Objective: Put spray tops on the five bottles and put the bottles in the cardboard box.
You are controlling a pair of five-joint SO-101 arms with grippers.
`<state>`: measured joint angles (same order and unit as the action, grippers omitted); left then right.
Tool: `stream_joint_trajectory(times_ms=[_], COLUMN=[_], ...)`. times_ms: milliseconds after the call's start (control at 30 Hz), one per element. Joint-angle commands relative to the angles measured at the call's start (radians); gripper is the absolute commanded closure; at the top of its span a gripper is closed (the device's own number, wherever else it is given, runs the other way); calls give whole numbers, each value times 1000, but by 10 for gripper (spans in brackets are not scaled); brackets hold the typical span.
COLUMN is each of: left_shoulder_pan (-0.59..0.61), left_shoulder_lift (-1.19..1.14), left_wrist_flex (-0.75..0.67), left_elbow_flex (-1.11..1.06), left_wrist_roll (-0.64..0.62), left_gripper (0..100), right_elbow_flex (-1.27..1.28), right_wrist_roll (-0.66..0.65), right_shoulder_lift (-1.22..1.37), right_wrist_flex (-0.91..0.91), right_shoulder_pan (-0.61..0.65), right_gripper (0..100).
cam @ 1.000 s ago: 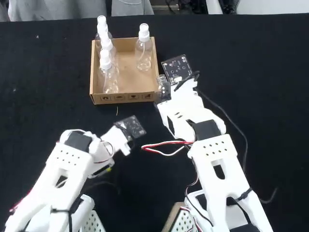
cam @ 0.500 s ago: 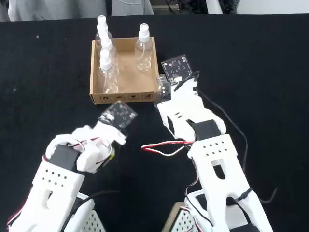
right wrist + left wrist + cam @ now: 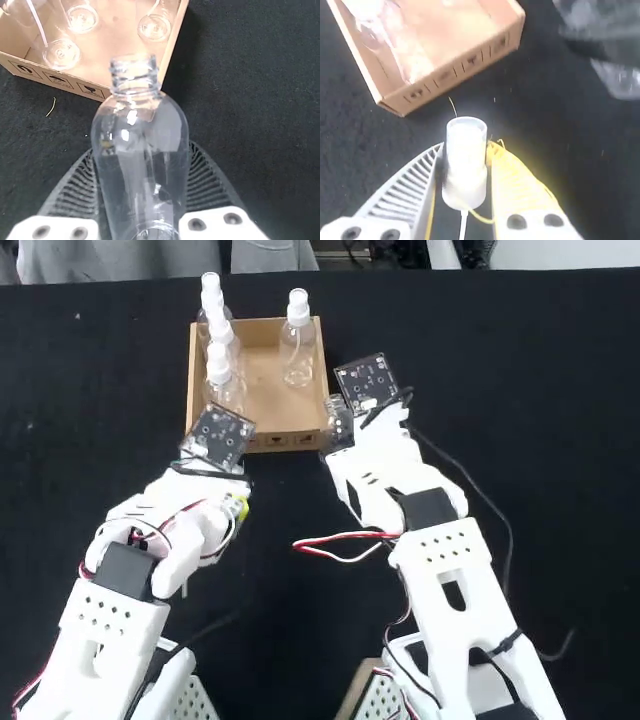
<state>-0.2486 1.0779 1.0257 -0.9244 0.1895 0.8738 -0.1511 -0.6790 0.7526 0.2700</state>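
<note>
High view had the job nearly finished, by my reading. Along the left side of the cardboard box [image 3: 258, 443] stood three capped bottles [image 3: 226, 392], with a fourth at the right wall. I could not tell for certain whether the farthest of the left row sat inside the rim or just behind it. Four of five looked done. What remained was one cap to fit and one bottle to box.

Left wrist view showed the left gripper [image 3: 466, 146] clamped on the last spray top [image 3: 465, 160]. The white cap stood upright between the two jaws, pinched on its sides. Its flat end pointed towards the near wall of the box, close but not touching, and a thin tube trailed from its lower end. It hung over the black table [image 3: 560, 360], just short of the box.

Right wrist view showed the right gripper [image 3: 142, 150] closed round the open bottle [image 3: 140, 150]. The jaws pressed its clear body on both flanks, and the bare threaded neck [image 3: 134, 67] stood beyond the fingertips. The neck lay just beside the box's near right corner, outside it. Cap and neck were apart, so they had yet to be brought into line.
</note>
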Motion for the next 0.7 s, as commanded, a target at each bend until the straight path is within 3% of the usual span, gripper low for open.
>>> stream_joint_trajectory(times_ms=[0,300,667], left_shoulder_pan=[2,4,-2], left_shoulder_lift=[25,25,25], left_wrist_flex=[-72,-221,-292], left_elbow_flex=[67,94,199], left_wrist_roll=[-60,-124,-167], left_gripper=[970,971,970], right_elbow_flex=[-7,-7,-10], right_wrist_roll=[-8,-6,-2], right_shoulder_lift=[-47,-48,-53], right_wrist_flex=[-31,-29,-20], right_shoulder_pan=[-26,-26,-28], right_gripper=[986,986,987])
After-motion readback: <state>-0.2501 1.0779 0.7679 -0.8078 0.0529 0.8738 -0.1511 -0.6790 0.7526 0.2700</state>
